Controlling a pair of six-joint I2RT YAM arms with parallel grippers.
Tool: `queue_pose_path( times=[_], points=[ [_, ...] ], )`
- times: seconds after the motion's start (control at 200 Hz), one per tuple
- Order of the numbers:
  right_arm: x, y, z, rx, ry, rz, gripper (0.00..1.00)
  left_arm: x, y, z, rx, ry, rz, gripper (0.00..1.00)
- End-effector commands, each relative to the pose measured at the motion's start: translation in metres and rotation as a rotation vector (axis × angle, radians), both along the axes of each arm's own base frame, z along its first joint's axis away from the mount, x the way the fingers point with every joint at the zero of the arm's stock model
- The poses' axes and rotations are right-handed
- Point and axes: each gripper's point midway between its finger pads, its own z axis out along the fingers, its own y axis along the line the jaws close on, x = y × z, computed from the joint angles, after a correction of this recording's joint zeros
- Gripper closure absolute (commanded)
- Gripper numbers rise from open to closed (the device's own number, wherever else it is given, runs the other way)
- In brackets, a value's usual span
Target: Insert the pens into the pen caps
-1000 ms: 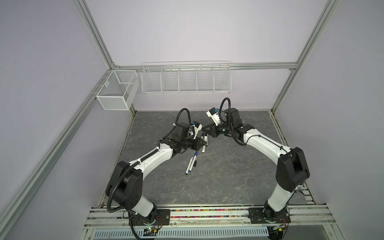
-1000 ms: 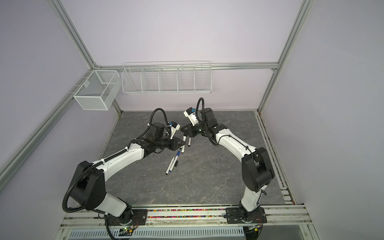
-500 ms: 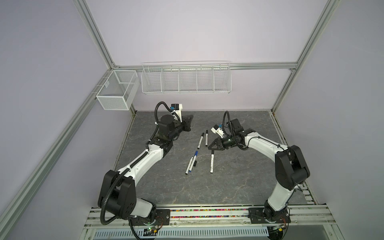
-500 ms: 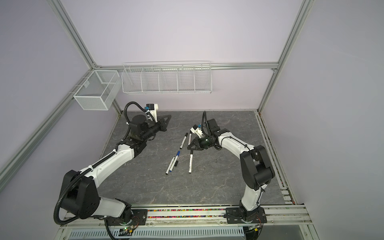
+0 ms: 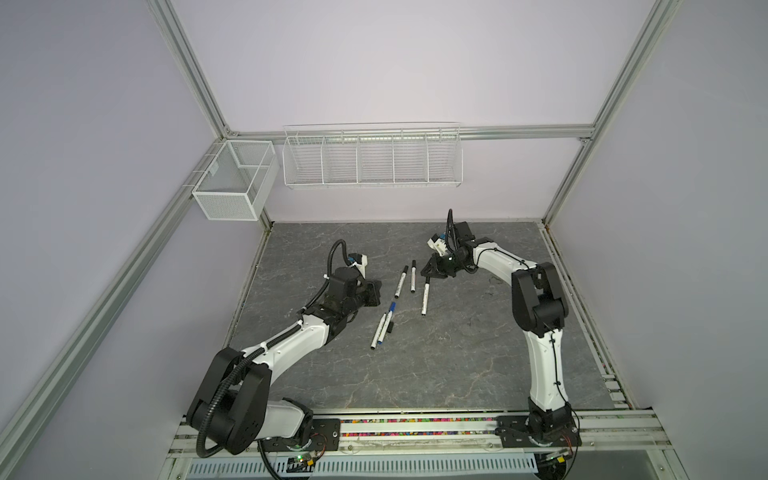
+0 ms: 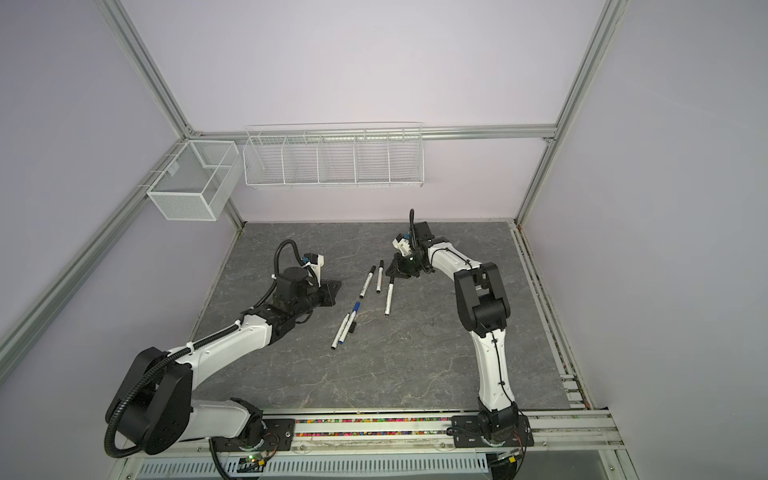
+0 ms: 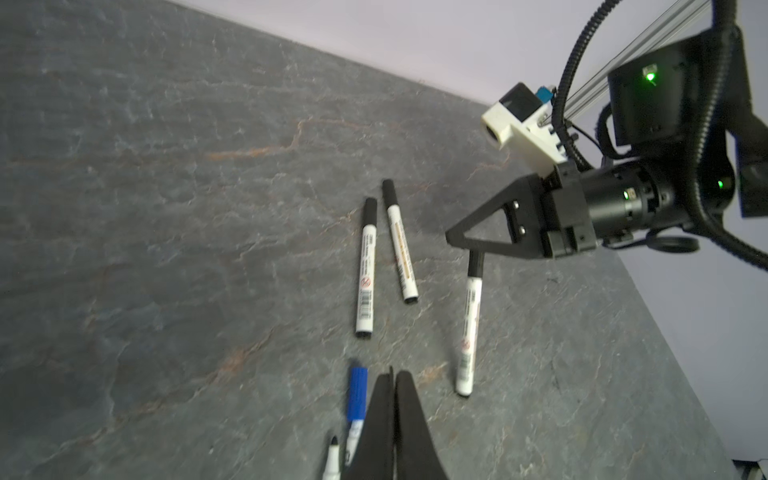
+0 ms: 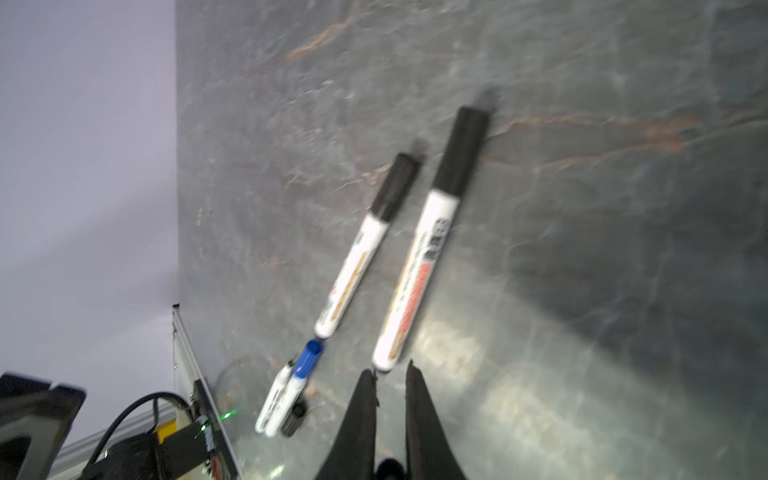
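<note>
Left arm [image 5: 291,340] is lying low from the left of the surface's [image 5: 457,353] front edge, forearm sitting near level. Left gripper [image 5: 375,293] is hovering just left of the pens [image 5: 401,282] and pointing at them, fingers [image 7: 380,419] pressing flat together, gripping nothing. Right arm [image 5: 544,365] is standing up from the right of the front edge, elbow bending hard, forearm sloping down toward mid-surface. Right gripper [image 5: 426,274] is hanging nose-down right over the capped end of the rightmost pen [image 5: 424,299], fingers [image 8: 361,419] sitting near-closed with a thin slit, the pen's cap held in it. Four of the five pens are lying flat mid-surface, slightly toward the back edge, the fifth hanging from the right gripper: slim white round barrels, printed labels. Three are wearing black caps, the blue pen [image 7: 357,395] is wearing a blue one. The bare pen [image 7: 332,453] is lying alongside it, tip showing, and a stubby black loose cap [image 8: 293,417] is sitting just beside the blue pen's other flank. Surface is looking like matte dark-grey slate with rust veins.
</note>
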Motion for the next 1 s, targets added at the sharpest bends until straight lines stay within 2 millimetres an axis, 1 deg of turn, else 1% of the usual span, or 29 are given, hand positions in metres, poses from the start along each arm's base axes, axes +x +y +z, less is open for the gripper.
queue_pose_path(
  times=[0.0, 0.17, 0.29, 0.375, 0.455, 0.535, 0.61, 0.7, 0.745, 0.765, 0.84, 0.945, 0.995],
  points=[
    [0.014, -0.004, -0.009, -0.076, -0.007, -0.011, 0.89, -0.012, 0.017, -0.017, 0.049, 0.054, 0.06, 1.0],
    [0.045, 0.0, -0.017, -0.058, -0.027, -0.06, 0.85, -0.025, 0.026, -0.028, 0.082, 0.082, 0.067, 1.0],
    [0.06, 0.001, -0.018, -0.03, -0.022, -0.1, 0.73, -0.028, 0.026, -0.03, 0.082, 0.095, 0.061, 0.98],
    [0.066, 0.002, -0.012, -0.002, -0.028, -0.117, 0.64, -0.03, 0.024, -0.033, 0.084, 0.104, 0.052, 0.97],
    [0.069, 0.003, -0.005, 0.025, -0.039, -0.126, 0.58, -0.032, 0.023, -0.038, 0.096, 0.118, 0.041, 0.96],
    [0.07, 0.002, 0.005, 0.032, -0.059, -0.137, 0.56, -0.036, 0.021, -0.043, 0.111, 0.131, 0.021, 0.96],
    [0.069, -0.001, 0.02, 0.039, -0.098, -0.151, 0.55, -0.041, 0.019, -0.047, 0.131, 0.14, -0.006, 0.95],
    [0.061, -0.004, 0.041, 0.048, -0.132, -0.164, 0.55, -0.048, 0.017, -0.051, 0.154, 0.156, -0.03, 0.93],
    [0.052, -0.006, 0.046, 0.057, -0.138, -0.173, 0.55, -0.051, 0.014, -0.052, 0.158, 0.16, -0.042, 0.92],
    [0.047, -0.005, 0.052, 0.066, -0.146, -0.173, 0.55, -0.053, 0.013, -0.053, 0.161, 0.162, -0.049, 0.91],
    [0.028, -0.003, 0.064, 0.085, -0.158, -0.167, 0.55, -0.058, 0.008, -0.056, 0.171, 0.169, -0.07, 0.86],
    [-0.003, -0.002, 0.068, 0.078, -0.16, -0.152, 0.56, -0.059, 0.004, -0.06, 0.188, 0.183, -0.088, 0.81],
    [-0.017, -0.002, 0.066, 0.065, -0.153, -0.142, 0.56, -0.059, 0.0, -0.061, 0.194, 0.193, -0.104, 0.79]
  ],
)
